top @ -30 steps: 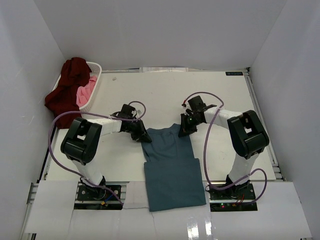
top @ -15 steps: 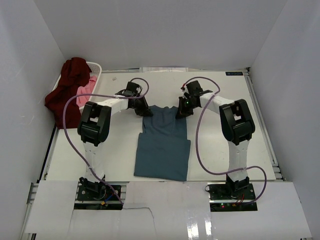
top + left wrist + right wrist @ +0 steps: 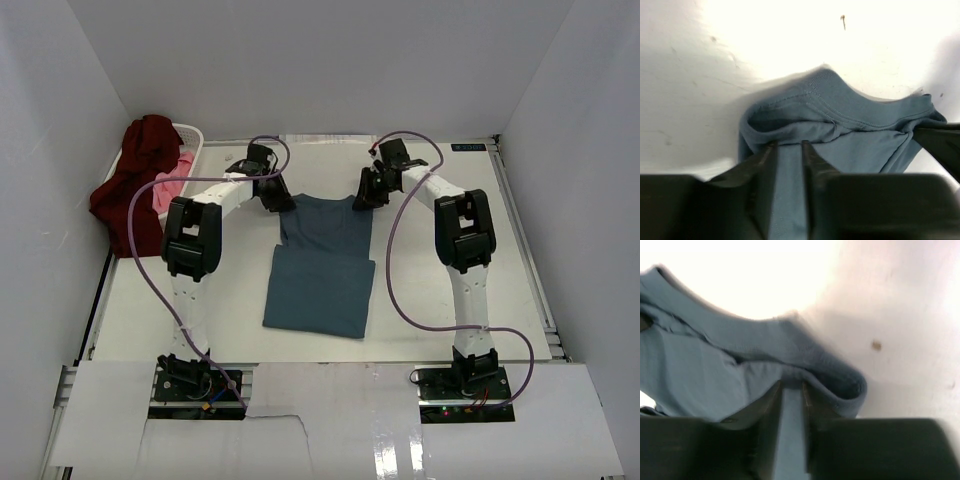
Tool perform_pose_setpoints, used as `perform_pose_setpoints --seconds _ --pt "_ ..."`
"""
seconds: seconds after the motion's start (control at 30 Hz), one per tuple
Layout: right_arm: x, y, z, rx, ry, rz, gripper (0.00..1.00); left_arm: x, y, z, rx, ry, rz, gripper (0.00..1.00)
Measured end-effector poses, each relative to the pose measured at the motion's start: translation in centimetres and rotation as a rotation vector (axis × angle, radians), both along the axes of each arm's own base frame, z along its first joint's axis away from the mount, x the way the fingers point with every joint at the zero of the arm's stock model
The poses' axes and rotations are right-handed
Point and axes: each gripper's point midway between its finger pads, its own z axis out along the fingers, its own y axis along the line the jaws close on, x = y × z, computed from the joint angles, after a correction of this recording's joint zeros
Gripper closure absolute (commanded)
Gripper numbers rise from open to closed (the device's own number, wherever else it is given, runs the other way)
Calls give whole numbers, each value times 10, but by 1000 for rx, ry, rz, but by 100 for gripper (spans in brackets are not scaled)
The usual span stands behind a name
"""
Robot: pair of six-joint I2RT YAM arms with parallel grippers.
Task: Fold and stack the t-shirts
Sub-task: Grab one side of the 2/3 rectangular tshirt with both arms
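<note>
The teal-blue t-shirt (image 3: pixel 323 262) lies stretched lengthwise on the middle of the table, its sides folded in. My left gripper (image 3: pixel 277 199) is opening at its far left corner; the left wrist view shows blue cloth (image 3: pixel 840 120) between the jaws. My right gripper (image 3: pixel 367 197) is opening at its far right corner; the right wrist view shows the bunched cloth (image 3: pixel 805 360) between the jaws. The dark maroon t-shirt (image 3: pixel 135 180) hangs over the basket at the far left. The pink t-shirt (image 3: pixel 173 184) lies inside the basket.
The white plastic laundry basket (image 3: pixel 192 140) stands at the table's far left corner. White walls close in the table on three sides. Purple cables (image 3: pixel 400 240) loop from both arms above the table.
Both grippers moved toward the far edge of the table, dragging the teal-blue t-shirt with them. The shirt's near hem, which hung over the front edge, now lies on the table.
</note>
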Motion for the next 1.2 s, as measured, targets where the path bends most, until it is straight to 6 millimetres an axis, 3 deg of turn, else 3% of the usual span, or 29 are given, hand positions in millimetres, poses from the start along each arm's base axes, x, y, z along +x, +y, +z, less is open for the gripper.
perform_pose_setpoints --seconds 0.03,0.1,0.2,0.37,0.5,0.63,0.73,0.9,1.2 --pt "5 1 2 2 -10 4 59 2 2 3 1 -5 5 55" --pt "12 4 7 9 -28 12 57 8 3 9 3 -20 9 36" --pt "24 9 24 26 -67 21 54 19 4 23 -8 -54 23 28" --pt "43 19 65 71 -174 43 53 29 6 49 -31 -119 39 25" --pt "29 18 82 91 -182 65 56 27 6 92 -53 -197 32 25" --pt "-24 11 94 101 -136 101 57 2 10 141 -82 -269 8 25" --pt "-69 10 95 102 -107 130 49 -32 14 158 -103 -286 -15 25" --pt "-165 0 79 80 -20 185 45 -114 33 134 -85 -196 -39 20" --pt "-300 -25 46 68 97 197 43 -248 48 65 -118 43 -82 19"
